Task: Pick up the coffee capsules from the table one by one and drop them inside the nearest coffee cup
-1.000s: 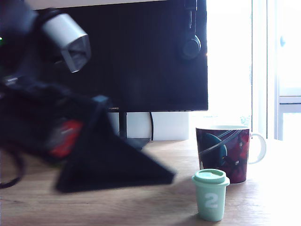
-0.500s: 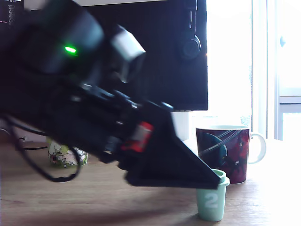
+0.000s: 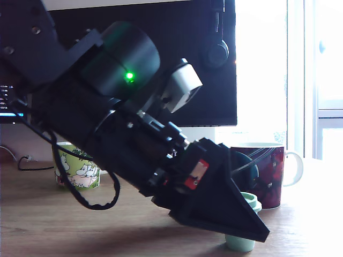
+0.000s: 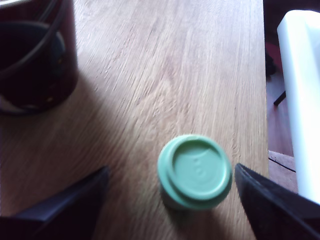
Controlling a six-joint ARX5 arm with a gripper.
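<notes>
The gripper (image 4: 172, 197) is spread wide, its two dark fingers (image 4: 65, 205) flanking the upright mint green capsule (image 4: 195, 171) on the wooden table (image 4: 165, 65) without touching it.

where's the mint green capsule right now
The mint green capsule stands upright on the table, low on the exterior view's right, between the open gripper fingers, just before the dark mug.

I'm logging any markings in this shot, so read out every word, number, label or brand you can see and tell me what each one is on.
No text can be read here.
The small label on the gripper is too blurred to read.
Lines on the lit screen at the exterior view's left edge are too small.
The mint green capsule shows only its plain top; the gripper covers its side.
The green mug carries drawings, no words.
</notes>
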